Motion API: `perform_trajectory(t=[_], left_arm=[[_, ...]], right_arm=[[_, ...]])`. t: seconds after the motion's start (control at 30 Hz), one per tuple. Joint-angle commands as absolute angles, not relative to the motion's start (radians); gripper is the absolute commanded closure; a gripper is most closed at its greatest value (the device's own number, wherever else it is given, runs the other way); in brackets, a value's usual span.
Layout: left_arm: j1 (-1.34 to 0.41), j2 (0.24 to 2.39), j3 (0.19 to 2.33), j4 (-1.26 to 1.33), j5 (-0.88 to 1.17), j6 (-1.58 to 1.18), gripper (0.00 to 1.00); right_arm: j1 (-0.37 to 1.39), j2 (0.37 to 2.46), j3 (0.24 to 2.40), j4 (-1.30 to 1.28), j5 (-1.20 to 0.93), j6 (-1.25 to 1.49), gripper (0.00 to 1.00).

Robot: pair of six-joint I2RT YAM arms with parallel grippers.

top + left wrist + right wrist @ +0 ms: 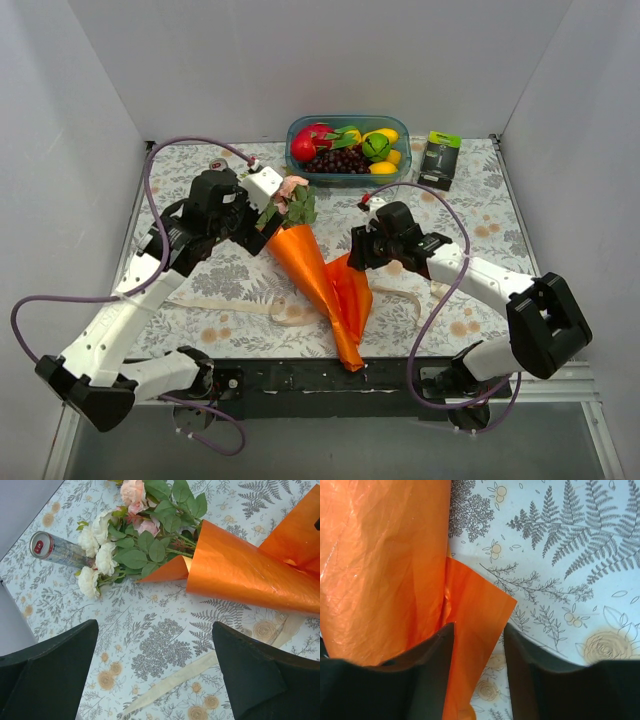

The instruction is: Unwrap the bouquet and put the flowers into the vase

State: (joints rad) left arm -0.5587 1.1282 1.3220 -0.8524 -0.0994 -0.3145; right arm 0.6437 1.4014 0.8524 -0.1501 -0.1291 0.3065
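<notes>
The bouquet [310, 265] lies on the table as a cone of orange paper, its mouth toward the back left. Pink and cream flowers [125, 535] with green leaves stick out of the cone's mouth [200, 555]. My left gripper [155, 630] hovers wide open near the flowers, over bare cloth and a loose cream ribbon [190, 670]. My right gripper [478, 627] is open with a narrow gap, its jaws straddling a loose orange paper flap [475, 605] beside the cone; the left finger [432, 660] touches the paper. The vase is out of view.
A silver can [55, 550] stands upright just behind the flowers. A blue tub [348, 119] of fruit and a black-and-green box [439, 157] stand at the back. Cream ribbon trails across the front of the cloth [240, 305]. White walls enclose three sides.
</notes>
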Motion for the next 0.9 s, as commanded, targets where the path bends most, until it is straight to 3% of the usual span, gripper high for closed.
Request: perform_trajectory(t=[0.0,0.1,0.43,0.87], left_arm=[[-0.555,1.08,1.304,-0.907,-0.12,-0.322,0.02],[-0.557,1.063,1.296,-0.913,-0.127,-0.322,0.02],[-0.555,1.085,1.302,-0.908,-0.127,-0.357,0.02],[-0.557,1.135,1.316,-0.87,-0.135,-0.373,0.02]], right_arm=[[0.649,1.413,0.842,-0.068,-0.139,0.294,0.63],[0.649,1.411,0.848,-0.032,-0.189,0.321,0.98],[0.649,1.322,1.166,-0.146,-0.181,0.285,0.99],[0.676,1.158,1.066,-0.113,-0.281,0.316,0.99]])
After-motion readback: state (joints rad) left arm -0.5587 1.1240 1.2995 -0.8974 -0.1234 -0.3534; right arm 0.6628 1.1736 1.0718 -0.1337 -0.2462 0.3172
